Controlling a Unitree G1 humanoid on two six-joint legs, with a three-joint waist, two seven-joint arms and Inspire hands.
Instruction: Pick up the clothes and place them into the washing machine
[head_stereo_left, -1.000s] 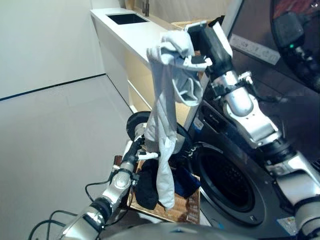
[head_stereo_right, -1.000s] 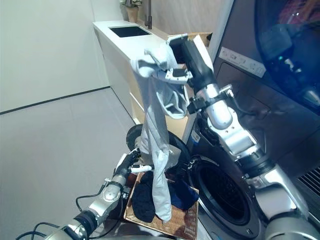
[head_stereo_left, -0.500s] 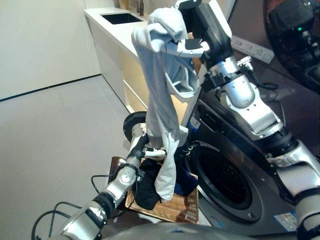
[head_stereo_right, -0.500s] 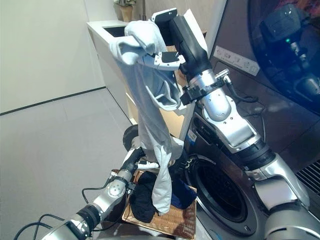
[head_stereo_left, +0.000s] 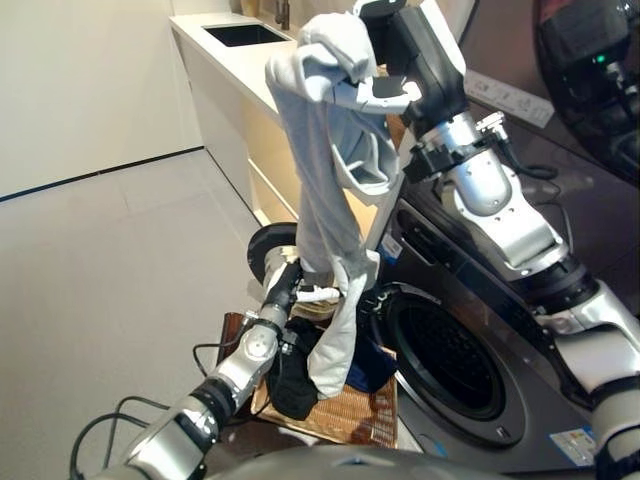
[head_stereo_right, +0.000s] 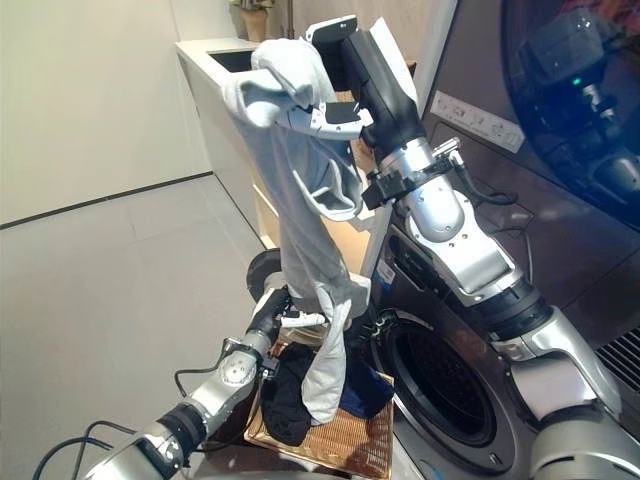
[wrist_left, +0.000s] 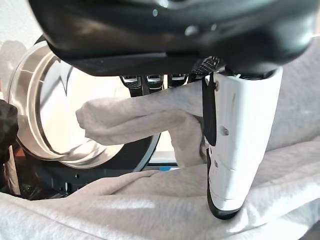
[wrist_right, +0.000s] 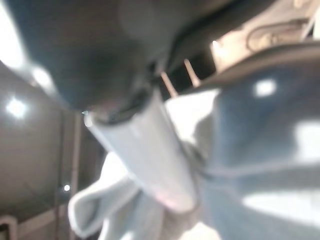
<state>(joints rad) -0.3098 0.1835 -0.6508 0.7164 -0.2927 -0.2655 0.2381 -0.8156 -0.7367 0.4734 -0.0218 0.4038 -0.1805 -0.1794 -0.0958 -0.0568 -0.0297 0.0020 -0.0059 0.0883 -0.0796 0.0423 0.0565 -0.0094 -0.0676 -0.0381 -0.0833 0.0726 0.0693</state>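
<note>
A long pale grey garment (head_stereo_left: 325, 190) hangs from my right hand (head_stereo_left: 392, 70), which is raised high and shut on its bunched top. Its lower end dangles down to a woven basket (head_stereo_left: 355, 415) holding dark clothes (head_stereo_left: 295, 380). My left hand (head_stereo_left: 298, 290) is low, by the basket, open at the grey garment (wrist_left: 145, 112), with the fingers spread. The washing machine's round drum opening (head_stereo_left: 450, 365) is to the right of the basket, dark inside.
The machine's open door (head_stereo_left: 268, 255) stands behind the garment's lower part. A white counter with a dark sink (head_stereo_left: 240, 35) runs along the back. Pale floor (head_stereo_left: 110, 270) lies to the left.
The left hand has risen slightly and closed in on the garment's lower part. The right hand holds the top at about the same height.
</note>
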